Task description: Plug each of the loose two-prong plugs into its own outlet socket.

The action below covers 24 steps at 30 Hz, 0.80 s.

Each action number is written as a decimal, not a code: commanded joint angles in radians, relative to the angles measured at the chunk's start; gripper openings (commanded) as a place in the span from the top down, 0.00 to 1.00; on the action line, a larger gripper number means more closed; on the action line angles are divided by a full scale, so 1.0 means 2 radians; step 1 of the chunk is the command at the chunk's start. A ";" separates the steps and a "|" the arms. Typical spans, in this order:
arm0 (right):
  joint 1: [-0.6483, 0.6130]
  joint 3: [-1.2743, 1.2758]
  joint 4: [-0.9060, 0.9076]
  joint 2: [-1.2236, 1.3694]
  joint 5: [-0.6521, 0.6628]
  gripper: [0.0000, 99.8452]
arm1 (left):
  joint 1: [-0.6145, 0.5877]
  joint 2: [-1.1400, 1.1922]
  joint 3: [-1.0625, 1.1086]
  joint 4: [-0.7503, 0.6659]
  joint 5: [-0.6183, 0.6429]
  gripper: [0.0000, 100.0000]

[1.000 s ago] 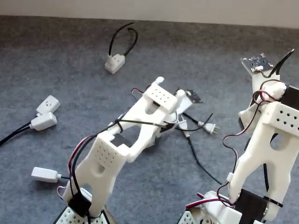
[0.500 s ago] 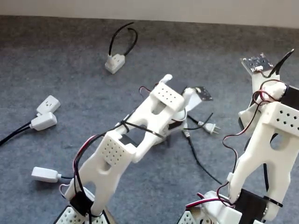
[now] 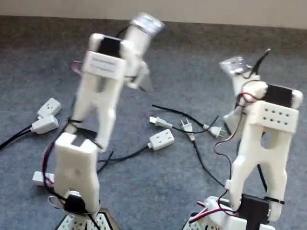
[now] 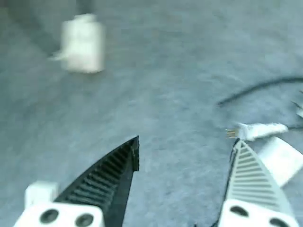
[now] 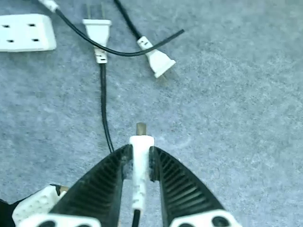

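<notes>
1 plug gripped, nothing plugged in at the middle socket yet.
Right tool (image 5: 140, 150) clenches a two-prong plug (image 5: 141, 140) over the table (image 5: 236, 94). Left tool (image 4: 184, 142) hangs released and empty. The outlet socket (image 5: 23, 32) lies unfilled, with 3 loose plugs (image 5: 97, 28) nearby.

Bare carpet (image 3: 192, 62) at far centre, crossed black cords (image 5: 102, 94), plugs (image 3: 213, 130) and outlet block (image 3: 160, 139) crowding the middle

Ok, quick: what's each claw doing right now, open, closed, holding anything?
Left claw: open, holding nothing.
Right claw: closed on a white plug, prong end pointing out past the tips.
</notes>
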 commanded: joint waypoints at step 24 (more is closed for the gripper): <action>-0.289 -0.145 0.019 0.219 -0.151 0.99 | -0.320 -0.110 0.544 -0.103 0.046 0.69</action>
